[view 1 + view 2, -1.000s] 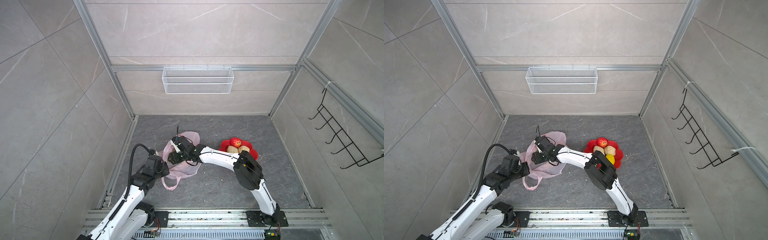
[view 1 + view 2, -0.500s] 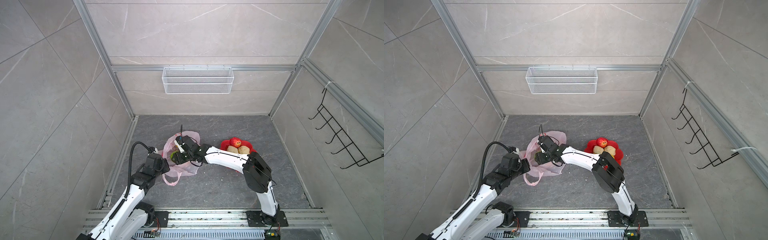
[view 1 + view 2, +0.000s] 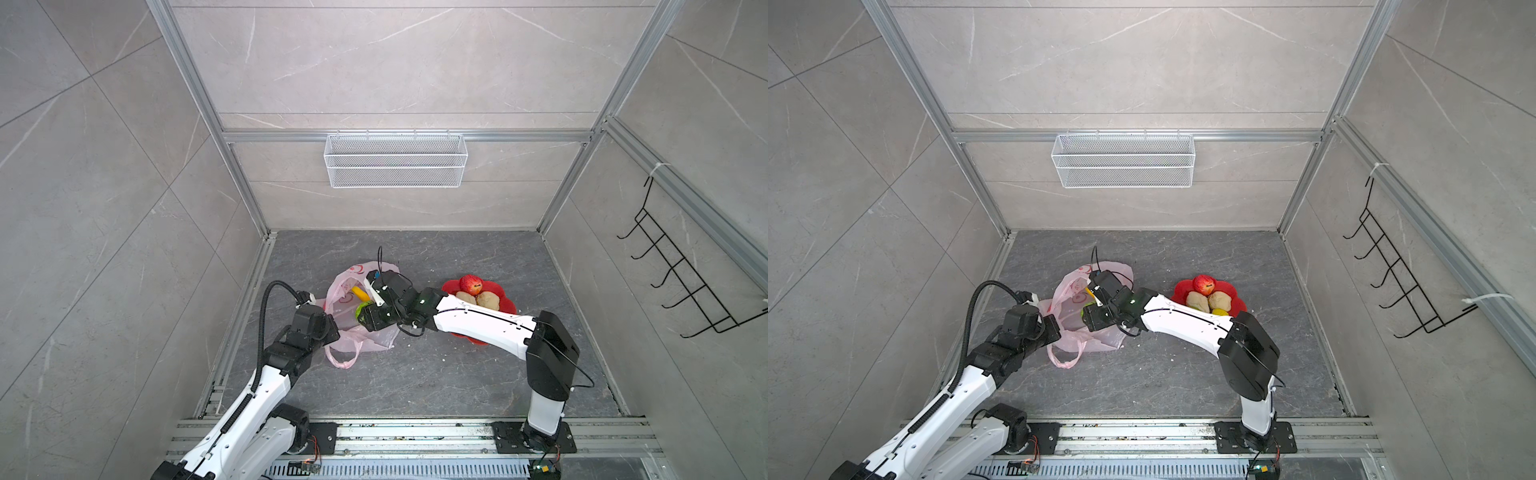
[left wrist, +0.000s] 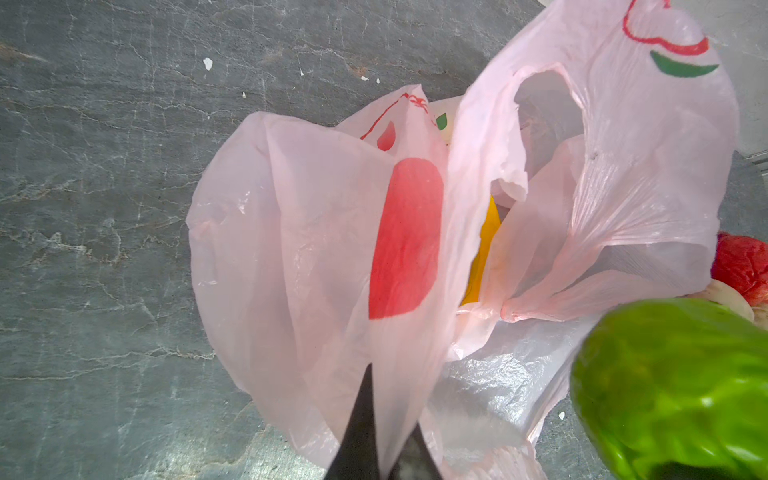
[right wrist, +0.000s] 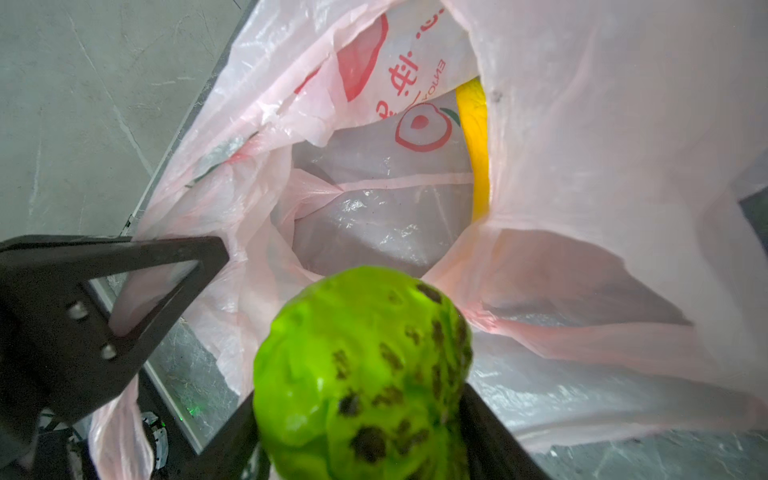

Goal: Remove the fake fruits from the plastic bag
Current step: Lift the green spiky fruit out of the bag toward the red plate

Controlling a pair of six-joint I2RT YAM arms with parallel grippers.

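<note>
The pale-pink plastic bag (image 3: pixel 374 338) (image 3: pixel 1073 291) lies crumpled on the grey floor, its mouth held up. My left gripper (image 3: pixel 332 328) (image 3: pixel 1057 328) (image 4: pixel 390 399) is shut on a fold of the bag's edge. At the bag's mouth my right gripper (image 3: pixel 365 319) (image 3: pixel 1087 316) (image 5: pixel 361 415) is shut on a green netted fruit (image 4: pixel 673 382) (image 5: pixel 365 365). A yellow banana (image 3: pixel 360 294) (image 5: pixel 473 137) lies inside the bag, partly hidden by film. A red apple (image 3: pixel 470 283) and two beige lumps (image 3: pixel 465 298) sit in the red dish.
The red flower-shaped dish (image 3: pixel 505 305) (image 3: pixel 1183 286) stands right of the bag, partly under my right forearm; a yellow lumpy fruit (image 3: pixel 1219 311) is in it too. A white wire basket (image 3: pixel 395 160) hangs on the back wall. Black hooks (image 3: pixel 681 282) hang on the right wall.
My right arm has drawn back to the right, bringing the green fruit up to the bag's mouth. The left gripper has kept its hold on the bag's edge.
</note>
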